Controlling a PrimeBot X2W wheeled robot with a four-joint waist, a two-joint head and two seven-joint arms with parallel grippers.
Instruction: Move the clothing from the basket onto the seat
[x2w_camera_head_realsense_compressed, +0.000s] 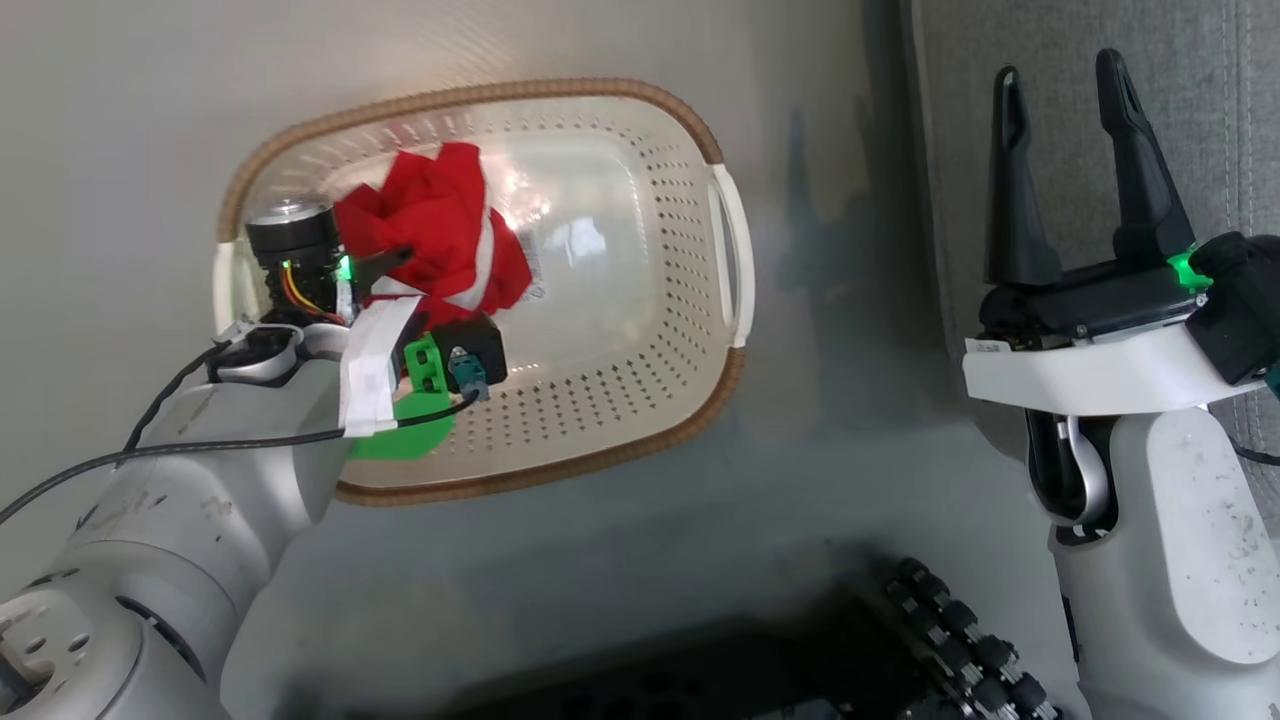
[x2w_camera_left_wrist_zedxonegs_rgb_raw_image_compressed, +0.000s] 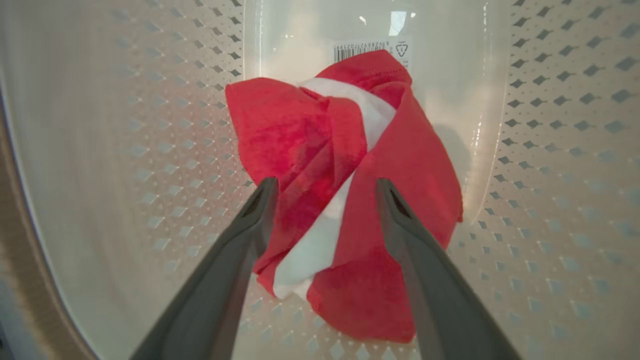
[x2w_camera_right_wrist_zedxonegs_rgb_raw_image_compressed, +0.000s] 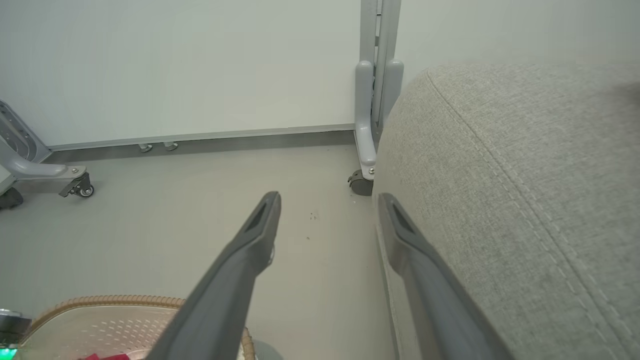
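The basket (x2w_camera_head_realsense_compressed: 640, 420) stands on the floor, cream with a brown rim (x2w_camera_right_wrist_zedxonegs_rgb_raw_image_compressed: 100, 301). In it lies crumpled red clothing (x2w_camera_head_realsense_compressed: 440, 235) with a white stripe. My left gripper (x2w_camera_left_wrist_zedxonegs_rgb_raw_image_compressed: 325, 187) reaches down into the basket (x2w_camera_left_wrist_zedxonegs_rgb_raw_image_compressed: 550, 150), open, one finger on each side of the clothing (x2w_camera_left_wrist_zedxonegs_rgb_raw_image_compressed: 300, 145); in the head view one dark finger (x2w_camera_head_realsense_compressed: 388, 260) lies against the cloth. My right gripper (x2w_camera_head_realsense_compressed: 1075, 150) hangs open and empty at the right, beside the edge of the grey seat (x2w_camera_head_realsense_compressed: 1225, 90). Seen from the right wrist, that gripper (x2w_camera_right_wrist_zedxonegs_rgb_raw_image_compressed: 327, 200) points past the seat (x2w_camera_right_wrist_zedxonegs_rgb_raw_image_compressed: 525, 175) toward the wall.
A barcode label (x2w_camera_left_wrist_zedxonegs_rgb_raw_image_compressed: 372, 49) lies on the basket floor behind the clothing. A grey wheeled frame post (x2w_camera_right_wrist_zedxonegs_rgb_raw_image_compressed: 372, 125) stands against the wall by the seat's corner, another castered leg (x2w_camera_right_wrist_zedxonegs_rgb_raw_image_compressed: 75, 184) at far left. My dark base (x2w_camera_head_realsense_compressed: 950, 640) shows below.
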